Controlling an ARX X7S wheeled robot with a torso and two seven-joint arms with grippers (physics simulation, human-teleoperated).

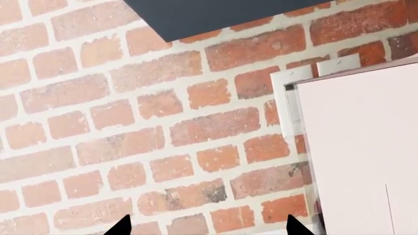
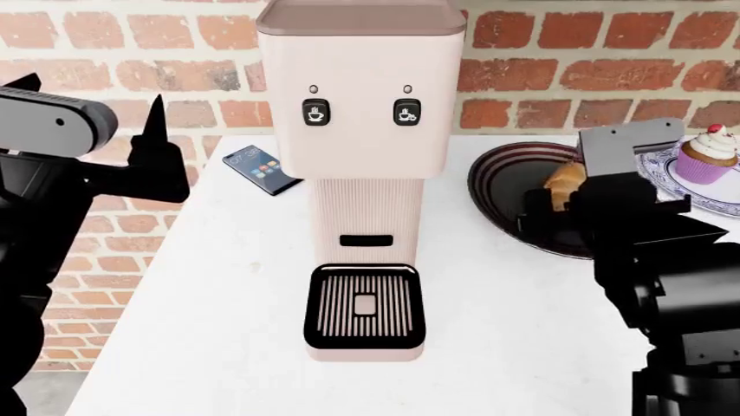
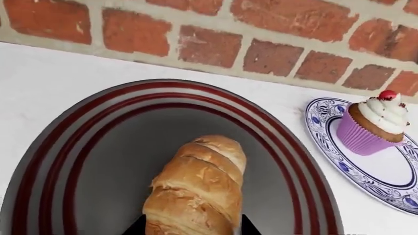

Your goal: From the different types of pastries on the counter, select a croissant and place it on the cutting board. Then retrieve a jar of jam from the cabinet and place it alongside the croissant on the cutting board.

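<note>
Starting at the left of the head view, the left gripper is raised off the counter's left edge, in front of the brick wall; its wrist view shows two dark fingertips set well apart with only brick between them, so the fingers are released and hold nothing. A smartphone lies flat on the white counter just beside the coffee machine, which stands at the middle with its black drip tray toward the robot. Right of the machine sits the round dark striped plate, and on it lies the croissant, golden-brown and ridged. The right gripper is down at the croissant's near end: its two dark fingertips flank the pastry on either side, very near its flanks, but whether they press on it or stand just clear I cannot tell. In the head view the right arm covers most of the croissant and part of the plate. Farther right, a cupcake with lilac wrapper, pale frosting and red cherry stands upright on a blue-patterned white plate, apart from the dark plate.
</note>
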